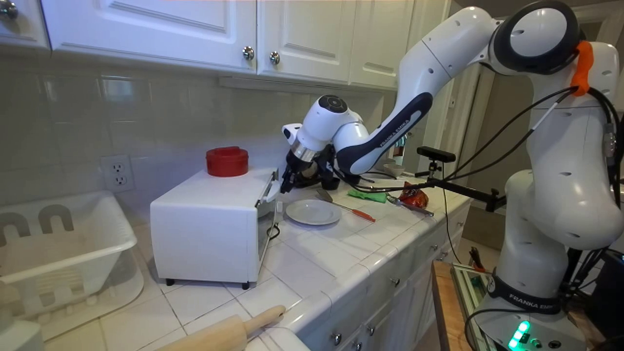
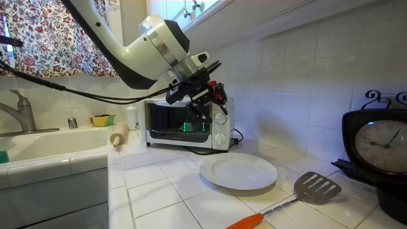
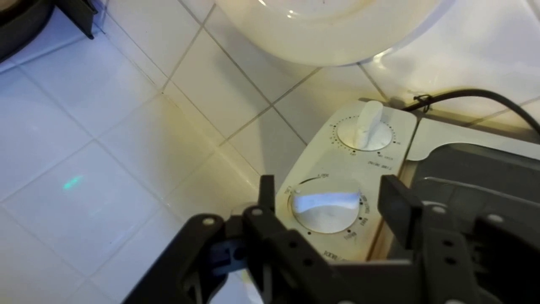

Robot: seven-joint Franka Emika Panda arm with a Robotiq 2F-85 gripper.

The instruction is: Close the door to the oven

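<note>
Closing looks not quite done, as far as can be judged — the rectangular dark-glass, white-framed door (image 2: 171,121) stands near upright across the front of the white box-shaped countertop oven (image 1: 204,239), still ajar at the top. A tan strip shows between door and white two-knob control panel (image 3: 337,164) in the wrist view, which fits a door still ajar. Left, probably: a last push near the oven's top edge, then back off. Black two-finger gripper (image 3: 329,192) hangs in front of the oven's upper panel-side corner, fingers (image 3: 398,211) spread, nothing held; contact with door can't be told. Around: round red lidded tin (image 1: 227,162) on top of the oven, white plastic dish rack (image 1: 100,265) beside it, pale wooden rolling pin (image 2: 119,133) near its side away from the panel, round white plate (image 2: 238,171) in front, apart from the door, orange-handled slotted metal spatula (image 2: 314,197) farther out front. Black power cord (image 3: 481,93) runs low by the oven's front — unlikely to snag the door.
</note>
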